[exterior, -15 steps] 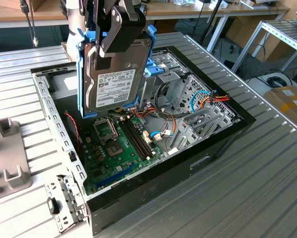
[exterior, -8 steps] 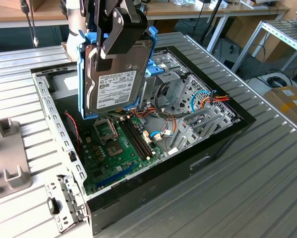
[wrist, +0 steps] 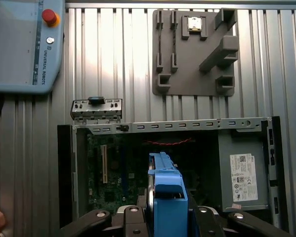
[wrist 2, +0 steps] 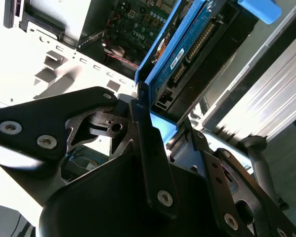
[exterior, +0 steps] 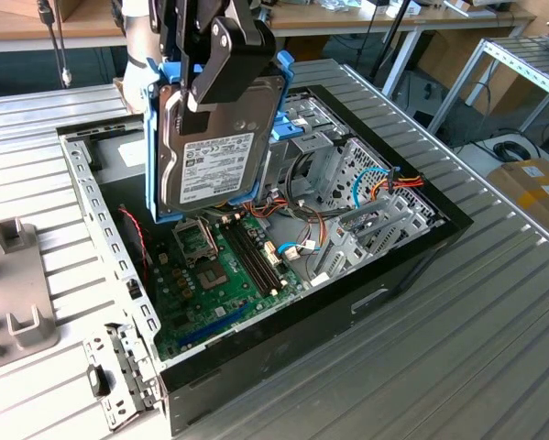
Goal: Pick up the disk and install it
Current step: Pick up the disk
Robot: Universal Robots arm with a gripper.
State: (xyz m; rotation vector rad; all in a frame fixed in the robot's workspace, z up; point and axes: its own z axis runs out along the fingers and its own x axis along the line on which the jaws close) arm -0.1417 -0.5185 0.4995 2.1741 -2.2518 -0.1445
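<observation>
The disk (exterior: pixel 210 151), a silver hard drive with a white label in a blue plastic frame, hangs upright in the air above the open computer case (exterior: pixel 283 266). My gripper (exterior: pixel 221 87) is shut on its upper edge, one black finger (exterior: pixel 233 64) lying across the labelled face. In the first wrist view the disk's blue frame (wrist: pixel 166 195) shows edge-on over the green motherboard (wrist: pixel 118 173), clamped between the black fingers (wrist: pixel 133 222). The second wrist view shows the disk (wrist 2: pixel 197 54) from below, its connector edge and blue frame gripped by the finger (wrist 2: pixel 148 143).
Metal drive cage (exterior: pixel 334 151) and coloured cables (exterior: pixel 393 188) fill the case's far side. A grey power-supply box (wrist: pixel 244 170) with a white sticker sits inside. A grey fixture plate (wrist: pixel 197 49) and a small metal bracket (wrist: pixel 96 109) lie on the ribbed table (exterior: pixel 494 312). A teach pendant (wrist: pixel 24 44) rests nearby.
</observation>
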